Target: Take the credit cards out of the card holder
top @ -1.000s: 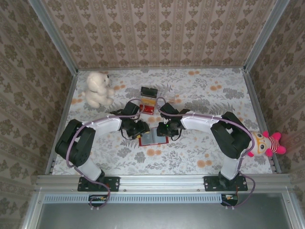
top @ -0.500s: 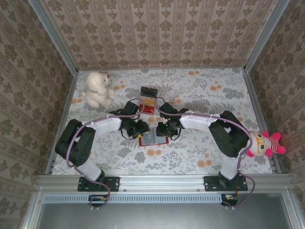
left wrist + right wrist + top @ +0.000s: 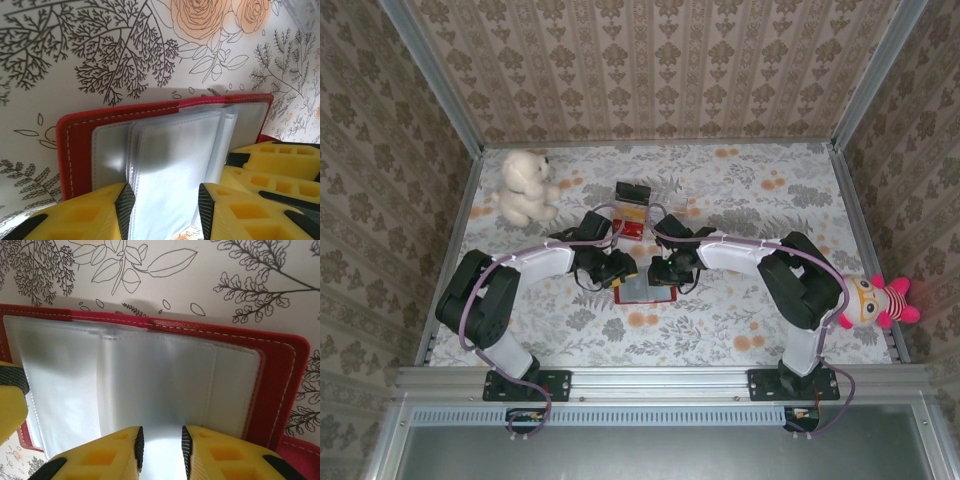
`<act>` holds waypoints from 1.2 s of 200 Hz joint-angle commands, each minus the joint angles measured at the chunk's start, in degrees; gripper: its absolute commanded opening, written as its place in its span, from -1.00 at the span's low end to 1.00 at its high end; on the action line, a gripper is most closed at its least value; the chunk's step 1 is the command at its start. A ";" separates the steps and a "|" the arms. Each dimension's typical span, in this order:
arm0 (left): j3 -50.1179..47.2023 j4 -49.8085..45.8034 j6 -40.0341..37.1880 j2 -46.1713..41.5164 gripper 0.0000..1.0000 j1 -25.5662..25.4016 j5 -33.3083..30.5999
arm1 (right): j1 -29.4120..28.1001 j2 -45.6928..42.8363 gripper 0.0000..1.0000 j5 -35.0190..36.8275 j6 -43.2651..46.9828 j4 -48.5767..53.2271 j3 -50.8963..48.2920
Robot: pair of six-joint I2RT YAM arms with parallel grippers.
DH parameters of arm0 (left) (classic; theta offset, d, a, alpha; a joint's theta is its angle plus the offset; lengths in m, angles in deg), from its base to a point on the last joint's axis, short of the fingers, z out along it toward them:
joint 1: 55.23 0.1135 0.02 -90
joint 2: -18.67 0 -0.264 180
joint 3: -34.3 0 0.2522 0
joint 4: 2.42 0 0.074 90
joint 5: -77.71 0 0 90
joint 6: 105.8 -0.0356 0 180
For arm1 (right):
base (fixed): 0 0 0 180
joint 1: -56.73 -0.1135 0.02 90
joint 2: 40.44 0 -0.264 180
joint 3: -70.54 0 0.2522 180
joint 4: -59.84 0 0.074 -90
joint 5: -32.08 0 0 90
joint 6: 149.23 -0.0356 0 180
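Observation:
The card holder (image 3: 646, 291) lies open on the flowered table, red cover down, greyish clear sleeves up. My left gripper (image 3: 617, 271) is at its left edge, my right gripper (image 3: 670, 271) at its right. In the left wrist view a raised sleeve (image 3: 175, 165) runs between the pads of the left gripper (image 3: 166, 202), reaching both, over the red cover (image 3: 75, 135). The right gripper's yellow fingers (image 3: 270, 165) show beside it. In the right wrist view the right gripper (image 3: 162, 445) stands over a flat sleeve (image 3: 155, 385), jaws a little apart, red cover (image 3: 280, 375) behind. The credit cards are hidden.
A clear tray (image 3: 632, 205) with a black block and a red packet stands just behind the holder. A white teddy bear (image 3: 525, 186) sits at the back left. A striped pink doll (image 3: 880, 300) lies at the right edge. Metal rails and papered walls enclose the table.
The left jaws have narrowed a little. The right gripper has not moved. The holder has hardly moved.

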 commanded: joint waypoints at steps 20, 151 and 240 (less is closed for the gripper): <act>2.76 -8.71 -4.15 -3.45 -0.12 0.58 -5.19 | 0.46 0.87 -0.41 -0.49 0.38 1.17 -0.75; 2.71 -4.32 -2.80 1.84 -0.11 0.56 -0.49 | 0.91 1.21 -0.42 -1.71 0.46 0.39 -0.95; 1.96 -1.91 -2.54 0.50 -0.29 0.76 2.13 | 1.09 0.96 -0.45 -2.06 0.37 0.24 -1.10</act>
